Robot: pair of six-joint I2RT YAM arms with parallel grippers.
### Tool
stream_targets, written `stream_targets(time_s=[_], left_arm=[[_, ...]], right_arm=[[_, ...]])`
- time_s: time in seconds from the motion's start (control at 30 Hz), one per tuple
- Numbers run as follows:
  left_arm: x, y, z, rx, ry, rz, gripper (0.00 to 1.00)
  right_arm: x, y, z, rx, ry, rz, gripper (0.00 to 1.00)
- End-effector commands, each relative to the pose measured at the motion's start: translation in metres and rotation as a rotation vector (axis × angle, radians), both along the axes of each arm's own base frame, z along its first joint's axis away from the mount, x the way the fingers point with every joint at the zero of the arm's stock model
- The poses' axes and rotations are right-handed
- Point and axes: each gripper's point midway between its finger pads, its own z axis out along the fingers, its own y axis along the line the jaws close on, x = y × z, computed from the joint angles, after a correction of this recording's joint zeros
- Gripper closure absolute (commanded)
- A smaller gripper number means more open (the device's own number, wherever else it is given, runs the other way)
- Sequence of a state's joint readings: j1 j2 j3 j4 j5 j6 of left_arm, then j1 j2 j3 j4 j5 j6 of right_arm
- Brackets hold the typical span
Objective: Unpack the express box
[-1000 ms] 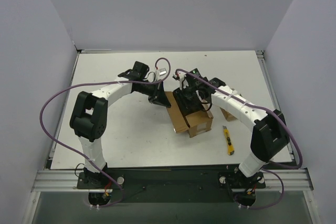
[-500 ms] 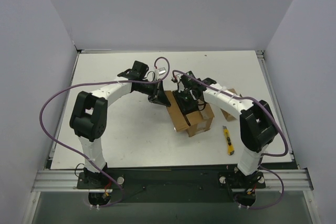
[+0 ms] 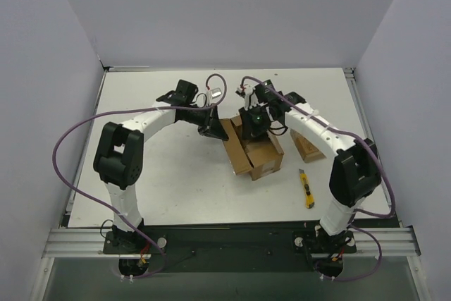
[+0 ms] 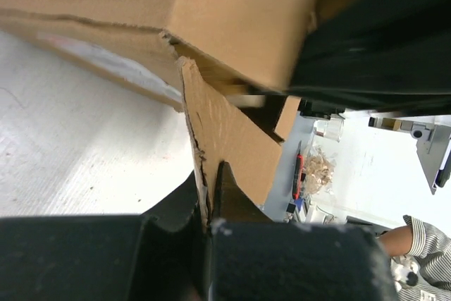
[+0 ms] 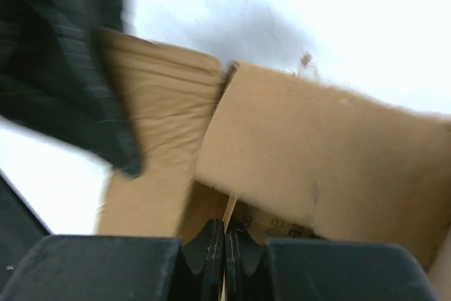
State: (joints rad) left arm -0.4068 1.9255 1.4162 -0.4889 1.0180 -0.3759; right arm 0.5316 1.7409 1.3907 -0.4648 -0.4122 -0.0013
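The express box lies mid-table with its flaps open and its white label toward the near edge. My left gripper is at its left side, shut on the edge of a brown flap. In the left wrist view the gripper pinches that flap, and the box body is above it. My right gripper is over the box's far end. In the right wrist view the gripper is shut on a thin pale cardboard edge. A wide flap lies to its right, with printed cardboard below.
A smaller brown box sits just right of the express box, partly under my right arm. A yellow utility knife lies near the front right. Purple cables loop off both arms. Grey walls close in the table.
My right gripper has closed, staying in much the same spot over the box, and the right arm has hardly moved. My left gripper has kept its hold on the flap.
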Motion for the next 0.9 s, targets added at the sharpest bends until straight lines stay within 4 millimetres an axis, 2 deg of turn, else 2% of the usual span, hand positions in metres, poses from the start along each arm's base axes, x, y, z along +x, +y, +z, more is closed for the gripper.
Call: stream_targets(time_s=[0.0,0.03,0.17,0.33,0.5,0.57,0.6,0.67,0.77,0.8,0.83,0.87], left_arm=[[0.011,0.005,0.0,0.013,-0.058,-0.001,1.0],[0.013,0.004,0.001,0.011,-0.068,-0.004,1.0],[0.021,0.004,0.004,0.023,-0.095,0.0,1.0],[0.031,0.013,0.005,0.048,-0.101,0.03,1.0],[0.04,0.046,0.006,0.075,-0.078,0.113,1.0],[0.039,0.055,0.005,0.078,-0.063,0.133,1.0],[0.041,0.062,0.011,0.073,-0.072,0.151,1.0],[0.041,0.068,0.02,0.055,-0.081,0.162,1.0],[0.04,0.074,0.046,-0.026,-0.099,0.164,1.0],[0.043,0.078,0.051,-0.048,-0.097,0.181,1.0],[0.04,0.078,0.06,-0.091,-0.088,0.17,1.0],[0.038,0.079,0.067,-0.115,-0.089,0.171,1.0]], right_arm=[[0.013,0.019,0.14,0.264,-0.299,0.134,1.0],[0.006,0.021,0.154,0.299,-0.315,0.158,1.0],[0.0,0.019,0.198,0.395,-0.363,0.153,1.0],[0.007,0.002,0.253,0.488,-0.452,0.053,1.0],[0.024,-0.023,0.317,0.536,-0.616,-0.027,1.0],[0.031,-0.032,0.327,0.529,-0.656,-0.061,1.0],[0.037,-0.04,0.336,0.543,-0.673,-0.094,1.0],[0.042,-0.047,0.334,0.525,-0.687,-0.108,1.0],[0.062,-0.072,0.287,0.33,-0.706,-0.174,1.0],[0.07,-0.091,0.273,0.221,-0.739,-0.222,1.0],[0.073,-0.101,0.241,0.141,-0.695,-0.247,1.0],[0.075,-0.109,0.227,0.095,-0.68,-0.269,1.0]])
